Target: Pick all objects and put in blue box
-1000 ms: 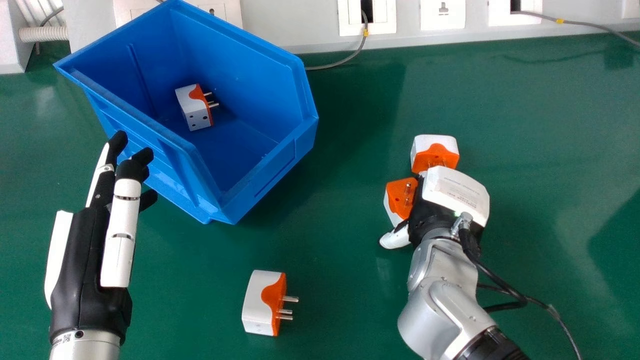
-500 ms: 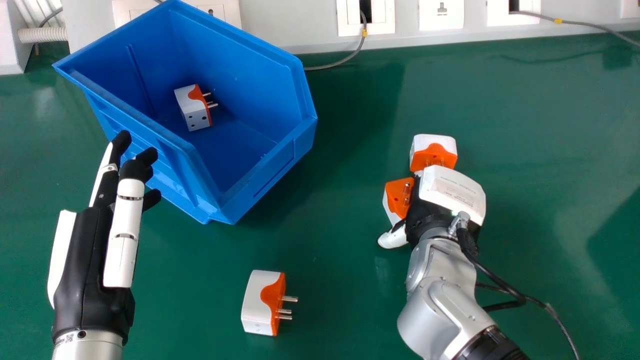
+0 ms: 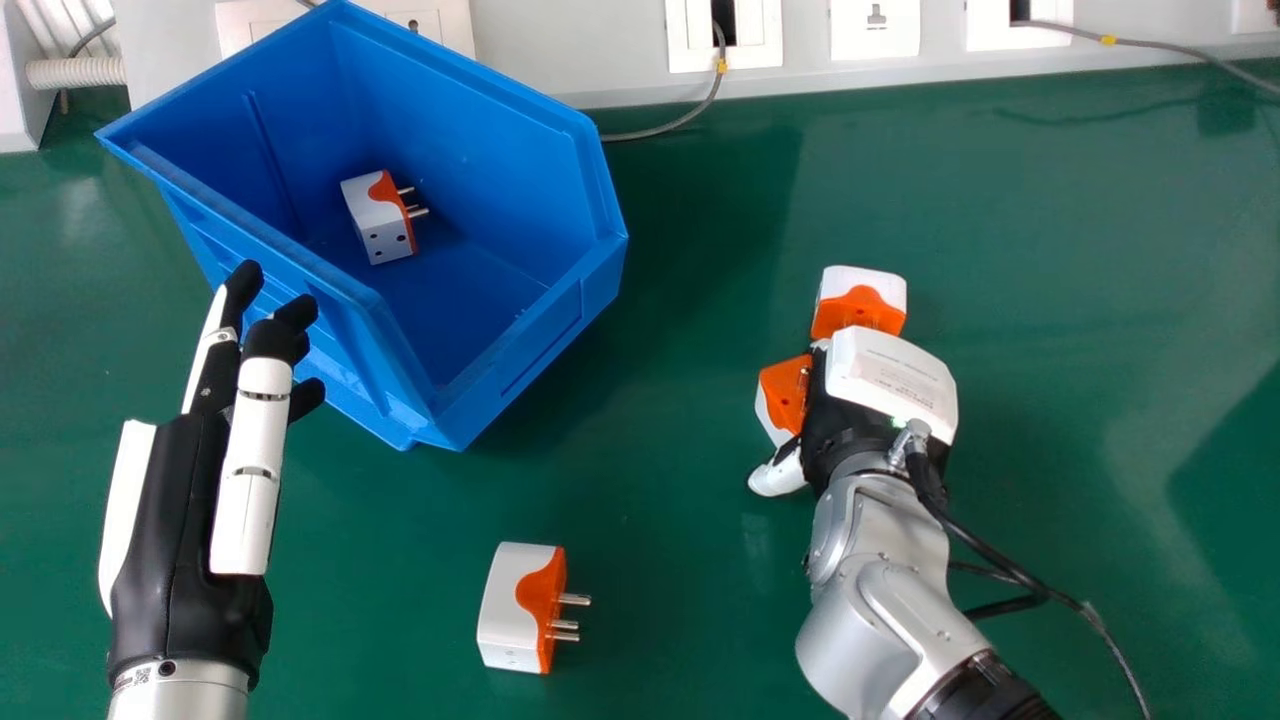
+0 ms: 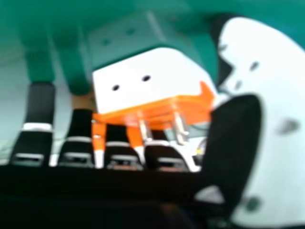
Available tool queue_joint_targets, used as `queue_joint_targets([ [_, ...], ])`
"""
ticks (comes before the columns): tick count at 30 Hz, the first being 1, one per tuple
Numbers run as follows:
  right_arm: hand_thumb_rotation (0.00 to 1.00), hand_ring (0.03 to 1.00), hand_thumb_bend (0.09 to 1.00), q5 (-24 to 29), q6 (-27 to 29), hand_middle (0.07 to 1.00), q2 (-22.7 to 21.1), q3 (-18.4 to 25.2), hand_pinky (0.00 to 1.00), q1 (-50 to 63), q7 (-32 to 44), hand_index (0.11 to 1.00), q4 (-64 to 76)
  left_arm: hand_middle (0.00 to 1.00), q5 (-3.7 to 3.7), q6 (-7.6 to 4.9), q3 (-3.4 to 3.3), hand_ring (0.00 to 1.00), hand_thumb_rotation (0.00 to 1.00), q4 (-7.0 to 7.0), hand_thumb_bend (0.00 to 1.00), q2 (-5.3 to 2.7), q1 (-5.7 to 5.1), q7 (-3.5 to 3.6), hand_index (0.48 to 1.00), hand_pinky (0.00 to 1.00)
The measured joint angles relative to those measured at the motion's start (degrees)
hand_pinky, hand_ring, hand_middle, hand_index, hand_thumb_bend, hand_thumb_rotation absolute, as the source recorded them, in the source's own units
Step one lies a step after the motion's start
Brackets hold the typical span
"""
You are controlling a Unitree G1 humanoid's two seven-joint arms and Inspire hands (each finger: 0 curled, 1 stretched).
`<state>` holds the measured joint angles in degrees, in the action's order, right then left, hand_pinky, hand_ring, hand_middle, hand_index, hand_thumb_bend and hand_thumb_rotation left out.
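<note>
Blue box (image 3: 545, 350) holds one adapter (image 3: 383, 222); green worktop (image 3: 1000, 200), wall sockets (image 3: 875, 30) behind. Left robot hand (image 3: 165, 540) relaxed; right robot hand (image 3: 888, 375) near adapters (image 3: 785, 392), grip unclear.

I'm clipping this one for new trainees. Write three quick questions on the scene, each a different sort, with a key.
1. How many adapters lie inside the blue box?
A) none
B) one
C) three

2. True or false: in the head view, two adapters show right by the right hand.

3. Fill in the blank: the pins of the lone adapter on the table point toward the robot's own ____ side.

Key: 1 B; 2 true; 3 right.
</note>
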<state>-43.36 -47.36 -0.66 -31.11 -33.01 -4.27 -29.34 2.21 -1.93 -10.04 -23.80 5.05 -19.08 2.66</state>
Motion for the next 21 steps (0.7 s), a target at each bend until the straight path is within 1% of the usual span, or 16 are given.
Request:
queue_joint_targets([
  [3,0.23,0.875,0.544,-0.1,0.6,0.910,0.0,-0.1,0.79,0.0,-0.1,0.829,-0.2,0.91,-0.02,0.00,0.06,0.92,1.00,0.00,0.47,-0.01,-0.01,-0.20,0.962,0.87],
  [8,0.25,0.877,0.542,-0.2,0.9,0.911,-0.1,-0.4,0.79,0.0,-0.2,0.833,-0.3,0.91,-0.02,0.00,0.16,0.93,1.00,0.00,0.47,-0.01,-0.21,-0.30,0.965,0.88],
  [18,0.25,0.879,0.535,-0.3,1.8,0.912,-0.5,-0.5,0.79,0.0,-0.1,0.842,-0.2,0.91,-0.01,0.00,0.16,0.93,1.00,-0.07,0.46,0.00,-0.35,-0.31,0.967,0.88],
  [19,0.23,0.878,0.525,-0.3,2.0,0.910,-0.6,-0.5,0.79,0.1,-0.4,0.841,-0.2,0.91,-0.01,0.00,0.16,0.93,1.00,-0.12,0.46,0.00,-0.35,-0.31,0.966,0.88],
  [21,0.15,0.861,0.493,-0.3,2.7,0.897,-0.6,-0.5,0.75,0.2,-1.1,0.825,-0.3,0.91,-0.01,0.01,0.16,0.93,1.00,-0.25,0.46,0.00,-0.39,-0.30,0.965,0.88],
])
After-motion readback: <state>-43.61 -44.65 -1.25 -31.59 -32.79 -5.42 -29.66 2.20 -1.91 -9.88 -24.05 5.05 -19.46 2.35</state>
